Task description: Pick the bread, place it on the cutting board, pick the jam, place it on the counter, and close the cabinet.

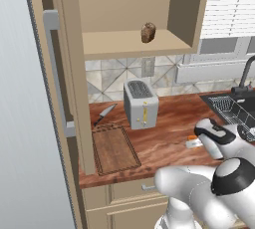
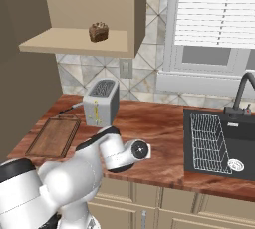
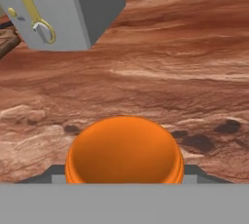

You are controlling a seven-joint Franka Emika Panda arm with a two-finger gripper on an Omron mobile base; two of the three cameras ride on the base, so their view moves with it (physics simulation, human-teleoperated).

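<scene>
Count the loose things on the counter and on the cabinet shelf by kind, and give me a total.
Bread: 1
Jam jar: 1
Toaster: 1
Cutting board: 1
Knife: 1
Total: 5

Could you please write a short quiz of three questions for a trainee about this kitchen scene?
1. True or false: the bread lies on the cutting board.
2. What stands beside the board on the counter? A) toaster B) kettle C) pot
3. Fill in: in the hand view, the orange jam sits between the tips of the ____.

Key: 1 false, the bread is on the open cabinet shelf. 2 A. 3 gripper.
</scene>
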